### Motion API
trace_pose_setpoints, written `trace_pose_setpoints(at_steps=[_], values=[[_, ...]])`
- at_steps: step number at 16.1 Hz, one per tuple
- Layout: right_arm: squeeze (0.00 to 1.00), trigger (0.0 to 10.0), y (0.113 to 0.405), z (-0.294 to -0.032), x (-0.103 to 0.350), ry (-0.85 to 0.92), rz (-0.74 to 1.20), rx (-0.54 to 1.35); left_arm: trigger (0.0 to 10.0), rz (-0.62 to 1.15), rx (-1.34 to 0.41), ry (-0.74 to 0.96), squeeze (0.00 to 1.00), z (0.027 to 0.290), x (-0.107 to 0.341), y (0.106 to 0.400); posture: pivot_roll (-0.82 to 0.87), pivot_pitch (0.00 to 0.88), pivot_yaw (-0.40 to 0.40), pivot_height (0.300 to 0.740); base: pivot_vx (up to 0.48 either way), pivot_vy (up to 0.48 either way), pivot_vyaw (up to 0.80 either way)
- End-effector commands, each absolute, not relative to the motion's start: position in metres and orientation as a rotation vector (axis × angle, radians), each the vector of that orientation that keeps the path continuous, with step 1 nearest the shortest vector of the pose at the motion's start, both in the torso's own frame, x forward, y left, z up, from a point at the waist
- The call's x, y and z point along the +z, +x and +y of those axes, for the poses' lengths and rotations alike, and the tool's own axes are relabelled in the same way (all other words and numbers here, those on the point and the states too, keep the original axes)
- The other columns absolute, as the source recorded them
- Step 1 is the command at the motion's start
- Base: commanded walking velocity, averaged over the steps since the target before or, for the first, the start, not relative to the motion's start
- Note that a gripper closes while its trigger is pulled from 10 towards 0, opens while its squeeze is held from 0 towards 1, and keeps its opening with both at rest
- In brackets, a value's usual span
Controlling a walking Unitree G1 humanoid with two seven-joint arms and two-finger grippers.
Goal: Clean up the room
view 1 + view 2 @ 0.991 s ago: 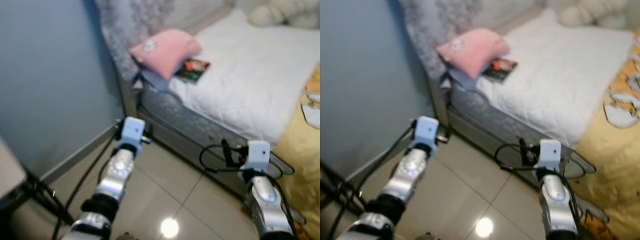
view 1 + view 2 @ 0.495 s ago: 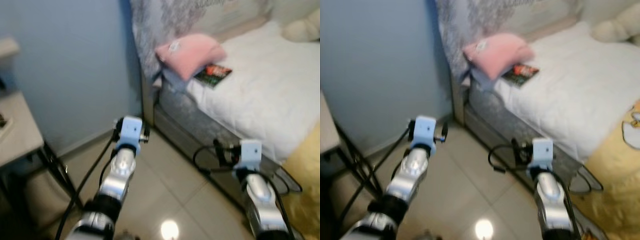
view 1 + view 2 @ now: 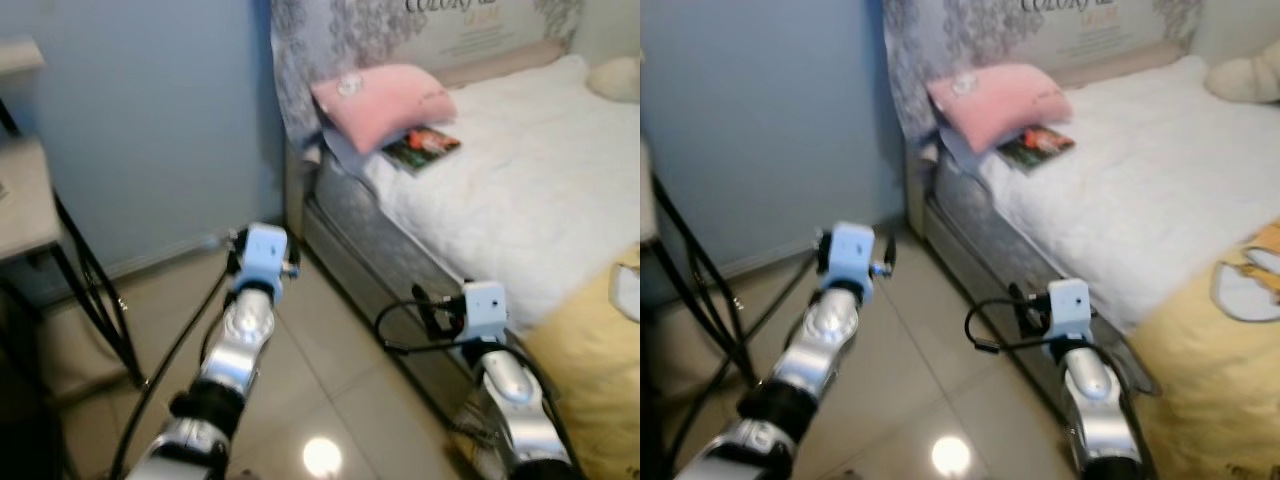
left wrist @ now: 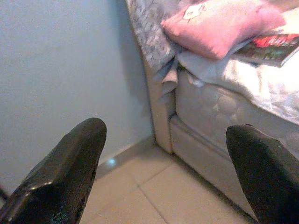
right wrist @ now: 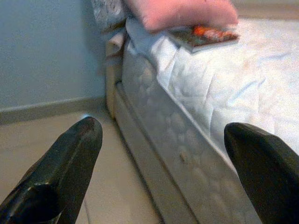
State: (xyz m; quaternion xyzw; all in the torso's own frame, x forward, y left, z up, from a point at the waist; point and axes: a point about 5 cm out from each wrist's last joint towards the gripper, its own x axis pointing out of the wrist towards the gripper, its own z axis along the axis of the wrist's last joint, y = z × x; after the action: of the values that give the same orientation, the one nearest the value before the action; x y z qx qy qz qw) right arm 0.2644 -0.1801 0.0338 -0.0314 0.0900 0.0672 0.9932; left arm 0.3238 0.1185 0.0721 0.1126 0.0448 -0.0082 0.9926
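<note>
A pink pillow lies at the head of the bed, on the white sheet. Beside it a book with a dark red-and-green cover lies flat near the mattress edge. Both arms are held out low over the tiled floor, short of the bed. My left gripper is open and empty, facing the bed's corner and the pillow. My right gripper is open and empty too, looking along the mattress side toward the book.
A yellow blanket hangs off the bed at the right. A pale plush toy lies at the far end. A small table on thin black legs stands at the left by the blue wall. Tiled floor lies between them.
The whole picture has shifted: the camera turned, bringing the table into view at the left. Both arms keep the same raised pose, with nothing picked up.
</note>
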Motion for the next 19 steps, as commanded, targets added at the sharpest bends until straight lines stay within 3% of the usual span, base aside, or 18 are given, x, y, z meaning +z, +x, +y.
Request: trace_pose_setpoints(at_steps=[1, 4, 7, 10, 14, 19], values=[[0.0, 10.0, 0.27, -0.182, 0.038, -0.051, 0.17, 0.133, 10.0, 0.099, 0.007, 0.224, 0.0, 0.123, 0.073, 0.325, 0.05, 0.0, -0.016, 0.74, 0.0, -0.472, 0.0], [0.0, 10.0, 0.273, -0.182, 0.039, -0.05, 0.171, 0.136, 10.0, 0.1, 0.018, 0.215, 0.0, 0.124, 0.074, 0.327, 0.05, 0.0, -0.017, 0.74, 0.0, -0.472, 0.0], [0.0, 10.0, 0.272, -0.179, 0.039, -0.048, 0.162, 0.148, 10.0, 0.101, 0.029, 0.191, 0.0, 0.13, 0.075, 0.328, 0.05, 0.0, -0.012, 0.74, 0.0, 0.0, 0.0], [0.0, 10.0, 0.272, -0.18, 0.037, -0.063, 0.178, 0.122, 10.0, 0.131, 0.068, 0.131, 0.0, 0.138, 0.072, 0.328, 0.04, 0.0, -0.006, 0.74, 0.0, 0.449, 0.0], [0.0, 10.0, 0.272, -0.185, 0.038, -0.041, 0.17, 0.11, 10.0, 0.117, 0.009, 0.165, 0.0, 0.13, 0.073, 0.329, 0.03, 0.0, 0.002, 0.74, 0.465, 0.0, 0.6], [0.0, 10.0, 0.269, -0.185, 0.035, -0.031, 0.181, 0.115, 10.0, 0.124, 0.015, 0.173, 0.0, 0.13, 0.07, 0.325, 0.03, 0.0, 0.014, 0.74, 0.0, -0.087, 0.59]])
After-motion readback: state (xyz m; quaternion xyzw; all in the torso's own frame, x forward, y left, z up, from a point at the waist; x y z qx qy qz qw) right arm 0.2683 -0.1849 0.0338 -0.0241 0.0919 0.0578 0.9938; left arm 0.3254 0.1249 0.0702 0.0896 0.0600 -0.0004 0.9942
